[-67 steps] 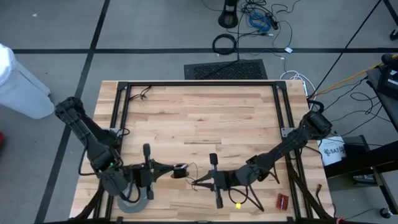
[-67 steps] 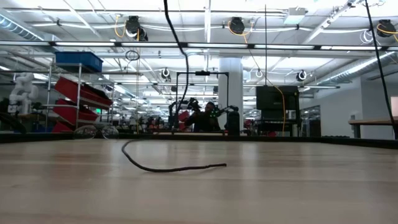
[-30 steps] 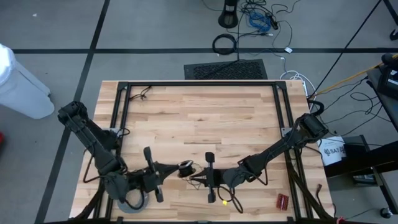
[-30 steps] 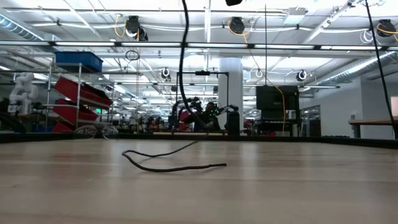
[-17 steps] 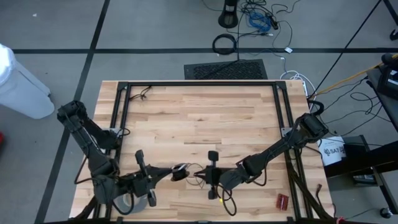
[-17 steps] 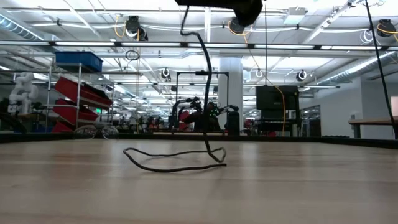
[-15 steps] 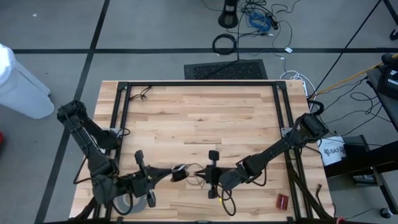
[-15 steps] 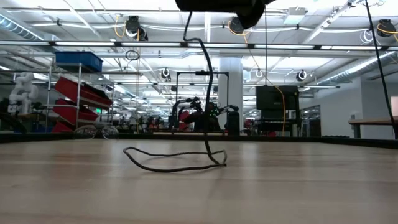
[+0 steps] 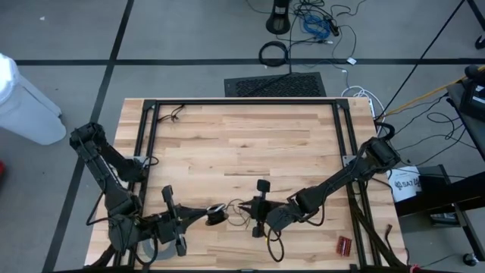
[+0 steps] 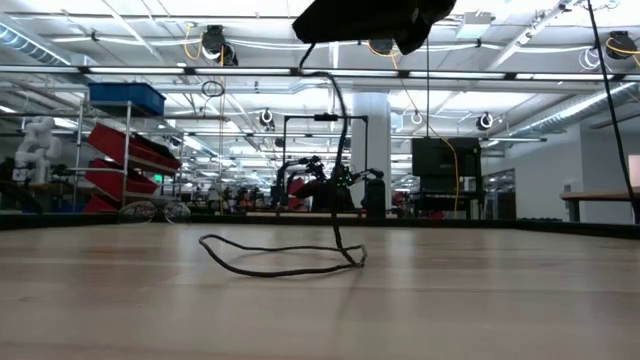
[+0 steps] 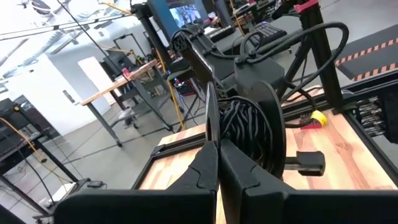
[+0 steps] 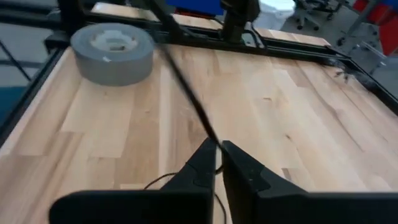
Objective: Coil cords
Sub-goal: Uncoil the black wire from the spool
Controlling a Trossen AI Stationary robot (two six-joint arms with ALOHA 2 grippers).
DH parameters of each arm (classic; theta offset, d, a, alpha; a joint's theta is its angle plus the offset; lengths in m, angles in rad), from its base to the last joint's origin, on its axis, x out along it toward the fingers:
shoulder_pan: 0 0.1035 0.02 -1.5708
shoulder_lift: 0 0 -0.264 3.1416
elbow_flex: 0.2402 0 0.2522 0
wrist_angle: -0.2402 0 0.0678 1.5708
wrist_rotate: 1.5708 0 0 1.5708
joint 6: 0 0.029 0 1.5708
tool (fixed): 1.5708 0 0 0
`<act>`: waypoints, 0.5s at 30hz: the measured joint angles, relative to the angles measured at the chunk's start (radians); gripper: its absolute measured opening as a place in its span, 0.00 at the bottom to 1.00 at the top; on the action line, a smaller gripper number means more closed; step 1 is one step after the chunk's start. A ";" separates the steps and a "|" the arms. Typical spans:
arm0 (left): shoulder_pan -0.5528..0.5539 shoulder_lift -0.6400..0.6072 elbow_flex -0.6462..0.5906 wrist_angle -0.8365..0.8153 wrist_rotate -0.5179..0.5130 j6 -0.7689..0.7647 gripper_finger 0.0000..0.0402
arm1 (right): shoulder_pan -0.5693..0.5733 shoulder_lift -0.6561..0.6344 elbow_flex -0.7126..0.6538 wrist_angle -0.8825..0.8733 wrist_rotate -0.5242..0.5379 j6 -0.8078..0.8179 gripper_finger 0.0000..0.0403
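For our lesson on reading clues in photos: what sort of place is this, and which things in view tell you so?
Most likely a big open robotics lab or workshop. The clues: red and blue storage bins on shelves, other robot arms at a far bench, and loose cables on the grey floor beside the wooden table.

Left pincer (image 11: 216, 163) closed on the black disc (image 11: 258, 134) wound with dark wire (image 11: 239, 127).

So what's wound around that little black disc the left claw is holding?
Thin dark wire is coiled in layers on the disc, clamped in the left gripper. The disc's rim covers the far side, so the coil's full depth stays unseen.
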 joint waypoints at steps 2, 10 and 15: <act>0.000 0.000 0.000 -0.001 0.000 -0.001 0.00 | 0.002 -0.018 0.000 0.002 -0.002 0.019 0.08; 0.000 0.000 0.000 -0.002 0.000 -0.002 0.00 | 0.059 -0.087 0.000 -0.051 -0.006 0.034 0.19; 0.000 0.000 0.000 -0.002 0.000 -0.002 0.00 | 0.109 -0.112 0.000 -0.067 -0.016 0.034 0.23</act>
